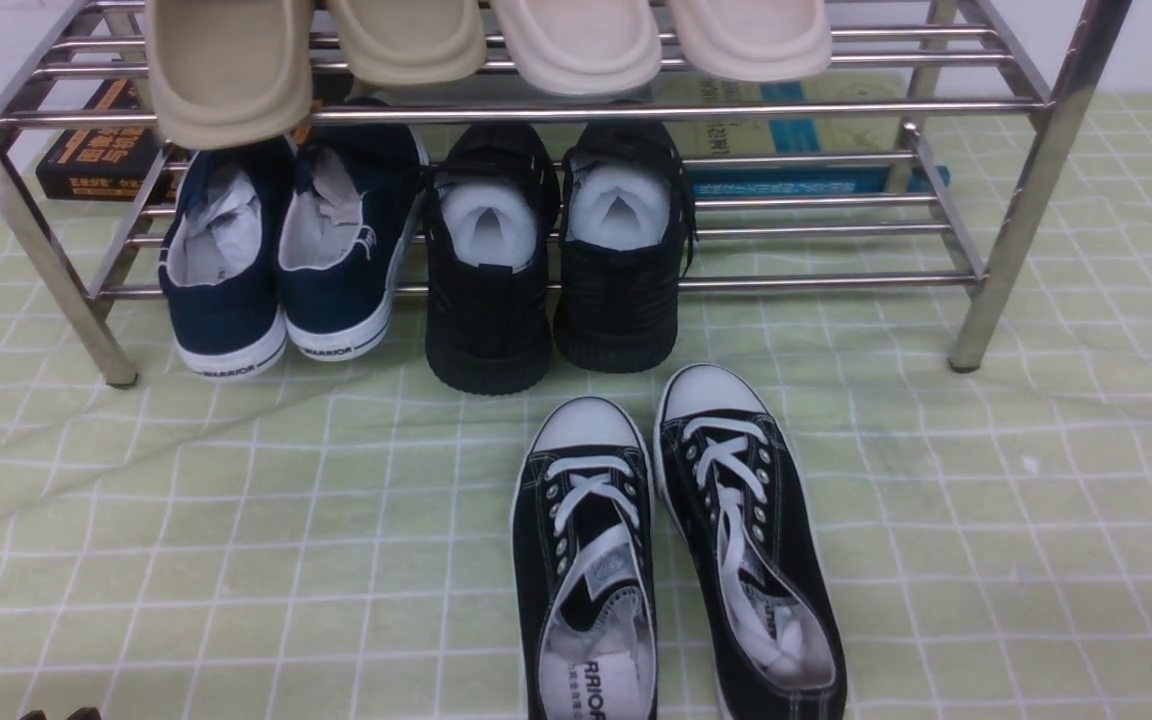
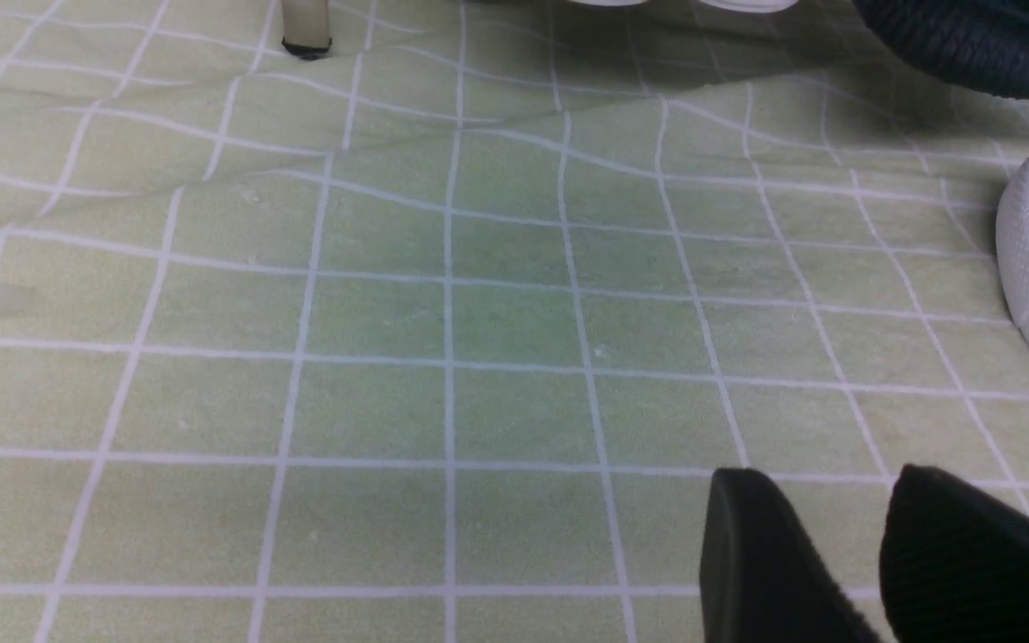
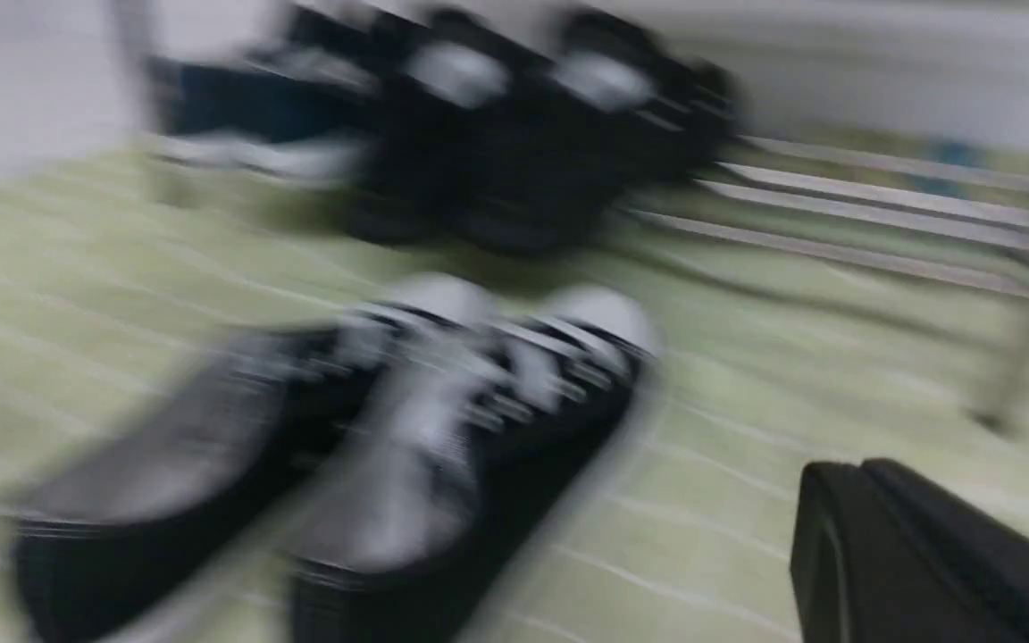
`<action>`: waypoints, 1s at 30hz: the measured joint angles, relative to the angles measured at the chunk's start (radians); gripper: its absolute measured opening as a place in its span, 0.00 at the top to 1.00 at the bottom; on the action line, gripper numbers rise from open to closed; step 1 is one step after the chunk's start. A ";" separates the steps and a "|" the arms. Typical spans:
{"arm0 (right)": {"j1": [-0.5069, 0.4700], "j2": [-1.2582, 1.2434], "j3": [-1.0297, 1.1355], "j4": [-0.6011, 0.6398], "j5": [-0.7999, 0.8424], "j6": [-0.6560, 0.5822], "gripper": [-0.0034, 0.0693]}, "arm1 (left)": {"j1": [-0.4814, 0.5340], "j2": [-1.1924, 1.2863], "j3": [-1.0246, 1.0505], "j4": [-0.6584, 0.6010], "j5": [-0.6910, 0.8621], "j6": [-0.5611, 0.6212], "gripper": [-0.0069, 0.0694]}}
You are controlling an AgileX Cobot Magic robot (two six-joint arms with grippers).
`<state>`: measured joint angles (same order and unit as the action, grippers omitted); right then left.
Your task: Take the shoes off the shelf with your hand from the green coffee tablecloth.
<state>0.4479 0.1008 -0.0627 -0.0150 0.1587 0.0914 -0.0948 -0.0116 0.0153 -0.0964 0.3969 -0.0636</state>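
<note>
Since off the shelf and paired at lower centre, shoes released: right gripper closed, empty; left gripper slightly parted, empty.

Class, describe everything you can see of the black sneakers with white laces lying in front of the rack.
The black sneakers look like canvas, with white rubber toe caps, white soles, white laces and white stitching. They lie side by side, upright, on the green checked cloth, toes pointing toward the chrome rack, clear of it. The laces are loose and the pale insoles show. Nothing grips them.
</note>
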 joint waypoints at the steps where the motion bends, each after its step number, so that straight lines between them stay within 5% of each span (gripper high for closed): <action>1: -0.055 -0.014 0.023 0.000 0.002 0.000 0.93 | 0.000 0.000 0.000 0.000 0.000 0.000 0.59; 12: -0.470 -0.111 0.086 -0.019 0.184 0.000 0.91 | 0.000 0.000 0.000 0.000 0.000 0.000 0.59; 30: -0.506 -0.111 0.077 -0.019 0.232 0.000 0.89 | 0.000 0.000 0.000 0.000 0.000 0.000 0.59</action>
<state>-0.0581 -0.0101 0.0139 -0.0338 0.3902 0.0910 -0.0948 -0.0116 0.0153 -0.0964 0.3969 -0.0636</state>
